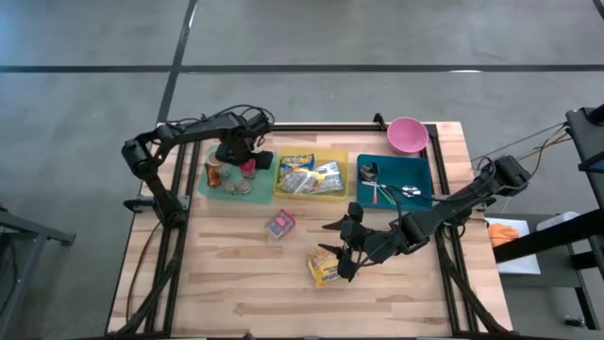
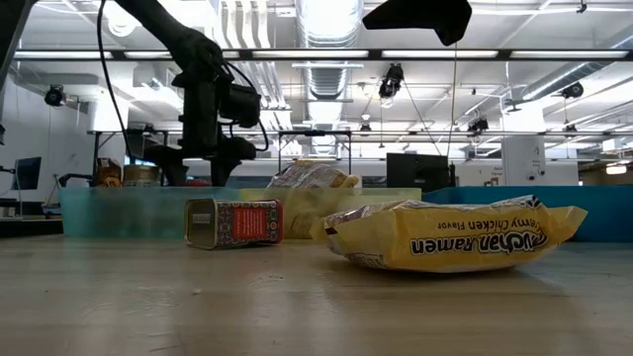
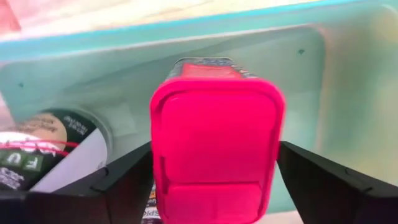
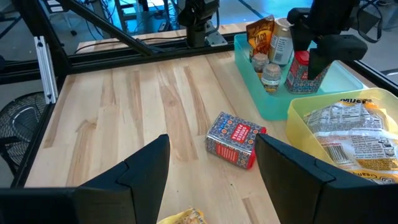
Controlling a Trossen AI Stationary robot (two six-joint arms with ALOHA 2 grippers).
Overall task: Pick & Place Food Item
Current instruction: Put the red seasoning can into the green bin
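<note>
High view: overhead, looking straight down on the whole pale wooden counter [image 1: 245, 274] and both dark arms. Low view: at counter height, level across the planks into the room, very near the yellow crinkled ramen packet [image 2: 450, 237]. Left wrist view: pressed close on a red-lidded rectangular tin [image 3: 216, 149] inside the pale green plastic tray [image 3: 348, 93]. Right wrist view: higher, farther back, facing across the counter toward that tray [image 4: 277, 106]. High, low and right wrist views share the small patterned red-edged box [image 1: 280, 224] [image 2: 234, 223] [image 4: 235, 138] lying on the counter.
</note>
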